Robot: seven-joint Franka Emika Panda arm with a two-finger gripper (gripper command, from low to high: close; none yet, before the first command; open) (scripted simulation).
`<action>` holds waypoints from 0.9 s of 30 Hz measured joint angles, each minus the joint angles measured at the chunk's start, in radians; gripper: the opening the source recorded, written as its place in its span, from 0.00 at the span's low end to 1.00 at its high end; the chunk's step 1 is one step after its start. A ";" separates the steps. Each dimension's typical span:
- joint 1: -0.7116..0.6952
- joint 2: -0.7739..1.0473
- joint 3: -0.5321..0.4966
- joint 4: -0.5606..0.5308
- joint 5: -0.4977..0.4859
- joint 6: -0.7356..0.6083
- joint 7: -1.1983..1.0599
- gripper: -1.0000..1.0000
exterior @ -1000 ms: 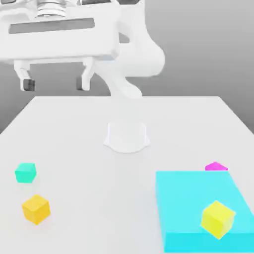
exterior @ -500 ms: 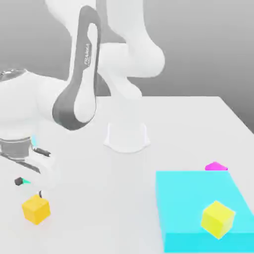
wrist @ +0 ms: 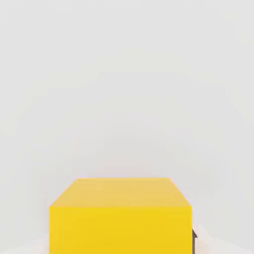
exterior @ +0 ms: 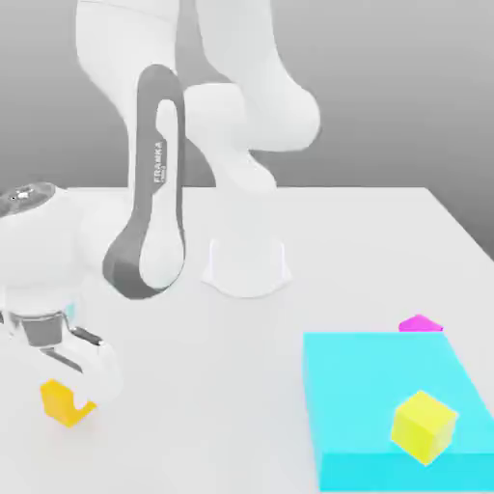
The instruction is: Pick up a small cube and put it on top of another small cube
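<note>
The small cube (exterior: 55, 401), amber, is held just above the white table near the front at the exterior view's left. My gripper (exterior: 71, 390) has come down over it, and its white fingers cover the cube's upper right part. In the hand view the small cube (wrist: 120, 217) sits close between the jaws, and a dark finger pad (wrist: 194, 241) lies flush against one side. The jaws are shut on it, and it is slightly off the table. The other small cube is hidden behind my hand.
A big flat light-cyan block (exterior: 376, 376) fills the front at the exterior view's right, with a lemon-yellow cube (exterior: 423, 425) on it. A small magenta piece (exterior: 421, 324) lies just behind the block. The arm's round base (exterior: 247, 266) stands mid-table.
The hand came down from high above the table to the amber cube at the front. Its jaws went from wide open to shut on the cube. The teal cube got covered.
</note>
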 joint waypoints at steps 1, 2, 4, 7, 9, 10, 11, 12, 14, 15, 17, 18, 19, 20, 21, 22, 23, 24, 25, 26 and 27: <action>0.000 -0.028 -0.016 -0.009 -0.027 -0.017 0.006 0.00; -0.006 -0.050 -0.034 -0.018 -0.054 -0.026 0.001 0.00; -0.019 -0.090 -0.070 -0.037 -0.103 -0.039 -0.020 0.00; -0.057 -0.145 -0.115 -0.065 -0.170 -0.057 -0.061 0.00; -0.098 -0.180 -0.138 -0.084 -0.205 -0.068 -0.097 0.00; -0.117 -0.197 -0.146 -0.094 -0.219 -0.073 -0.116 0.00; -0.135 -0.213 -0.153 -0.103 -0.231 -0.078 -0.138 0.00; -0.155 -0.229 -0.156 -0.113 -0.241 -0.083 -0.161 0.00; -0.188 -0.257 -0.172 -0.132 -0.254 -0.093 -0.211 0.00; -0.202 -0.270 -0.180 -0.142 -0.258 -0.096 -0.239 0.00; -0.226 -0.294 -0.197 -0.163 -0.258 -0.104 -0.299 0.00; -0.236 -0.304 -0.206 -0.173 -0.256 -0.108 -0.330 0.00; -0.240 -0.308 -0.212 -0.179 -0.249 -0.107 -0.357 0.00; -0.238 -0.303 -0.215 -0.181 -0.238 -0.102 -0.376 0.00; -0.235 -0.294 -0.216 -0.181 -0.223 -0.093 -0.392 0.00; -0.230 -0.281 -0.216 -0.179 -0.206 -0.082 -0.407 0.00; -0.226 -0.267 -0.216 -0.178 -0.188 -0.070 -0.422 0.00; -0.222 -0.251 -0.216 -0.176 -0.168 -0.058 -0.436 0.00; -0.223 -0.235 -0.210 -0.174 -0.147 -0.044 -0.452 0.00; -0.223 -0.218 -0.205 -0.173 -0.125 -0.030 -0.468 0.00; -0.224 -0.200 -0.199 -0.172 -0.102 -0.015 -0.485 0.00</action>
